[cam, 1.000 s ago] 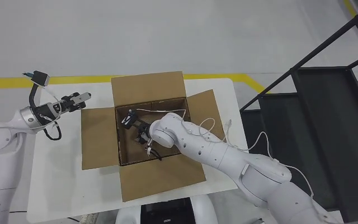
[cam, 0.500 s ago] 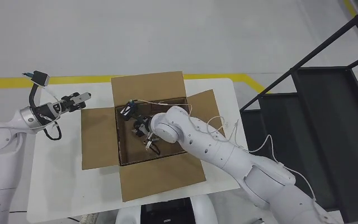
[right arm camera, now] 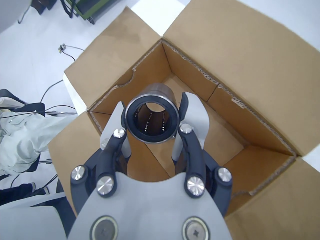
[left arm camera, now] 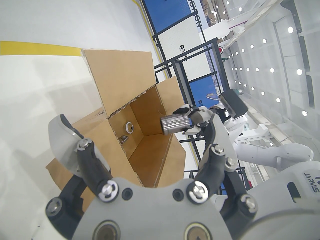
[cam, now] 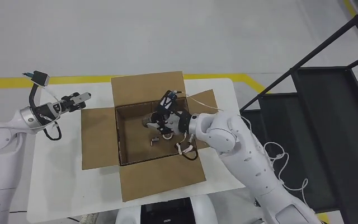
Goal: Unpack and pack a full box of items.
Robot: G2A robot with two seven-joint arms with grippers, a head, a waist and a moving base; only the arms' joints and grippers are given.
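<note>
A cardboard box point(cam: 148, 87) stands open in the middle of a white tabletop point(cam: 61, 168), its four flaps folded outward. The right gripper point(right arm camera: 153, 106) hangs over the opening, its jaws clamped on either side of a bearing point(left arm camera: 173, 125), a short steel cylinder with a dark end face and a hollow bore. The bearing lies on its side between the jaws, clear of the cardboard and above the rim, toward the far half of the opening as seen from above. In the left wrist view it sits level with the top of the box, its free end pointing toward the left arm.

Two small pieces lie on the box floor: a ring point(left arm camera: 129, 127) lying flat, and just beside it a metal part point(left arm camera: 123, 139) too small to make out. In the top view one small piece shows near the middle of the floor, below the right arm's wrist.

The left gripper point(cam: 81, 99) is held off the tabletop's left side, near the box's left flap but apart from it, its jaws spread wide and empty and aimed toward the box.

A yellow line point(cam: 84, 79) crosses the grey floor behind the tabletop, and black steps point(cam: 313, 106) stand to the right.
</note>
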